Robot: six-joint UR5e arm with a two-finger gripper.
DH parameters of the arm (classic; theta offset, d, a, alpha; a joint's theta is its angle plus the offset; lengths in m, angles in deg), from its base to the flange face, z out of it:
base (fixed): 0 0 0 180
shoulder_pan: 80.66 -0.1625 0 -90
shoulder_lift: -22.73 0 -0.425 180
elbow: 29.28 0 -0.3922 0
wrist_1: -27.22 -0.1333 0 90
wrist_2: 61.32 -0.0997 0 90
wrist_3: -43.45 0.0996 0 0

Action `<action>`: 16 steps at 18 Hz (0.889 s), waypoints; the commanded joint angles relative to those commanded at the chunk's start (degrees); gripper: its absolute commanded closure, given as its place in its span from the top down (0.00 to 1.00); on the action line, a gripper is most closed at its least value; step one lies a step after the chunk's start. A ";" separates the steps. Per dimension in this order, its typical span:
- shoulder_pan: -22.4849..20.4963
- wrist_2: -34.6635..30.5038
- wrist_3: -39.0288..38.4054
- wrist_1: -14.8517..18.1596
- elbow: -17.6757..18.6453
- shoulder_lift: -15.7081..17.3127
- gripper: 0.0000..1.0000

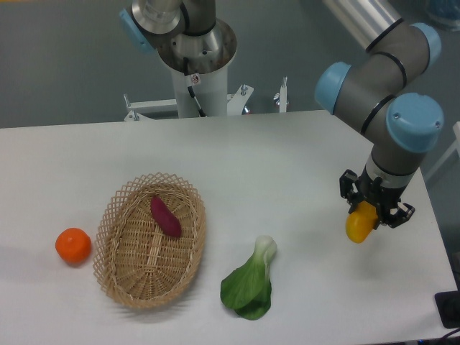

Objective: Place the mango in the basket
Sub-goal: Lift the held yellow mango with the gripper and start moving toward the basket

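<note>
The mango (359,223), yellow shading to orange, is at the right side of the table, held between the black fingers of my gripper (369,213), which is shut on its upper part. It hangs tilted, and its lower end is clear of the table. The basket (122,277), oval tan wicker with an openwork rim, sits at the front left, far from the gripper. A purple sweet potato (165,216) lies inside it.
A round orange (73,245) lies just left of the basket. A green bok choy (250,281) lies between the basket and the gripper, near the front edge. The robot base (195,65) stands behind the table's far edge.
</note>
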 joint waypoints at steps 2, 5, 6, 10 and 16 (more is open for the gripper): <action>0.00 0.00 0.09 0.00 -0.09 0.00 0.54; 0.00 0.00 0.09 0.00 -0.26 -0.09 0.53; -0.09 -0.09 0.17 0.09 -0.61 -0.17 0.53; 0.00 -0.87 0.27 0.44 -1.41 -0.53 0.52; 3.33 -0.61 -4.29 0.62 0.78 1.49 0.48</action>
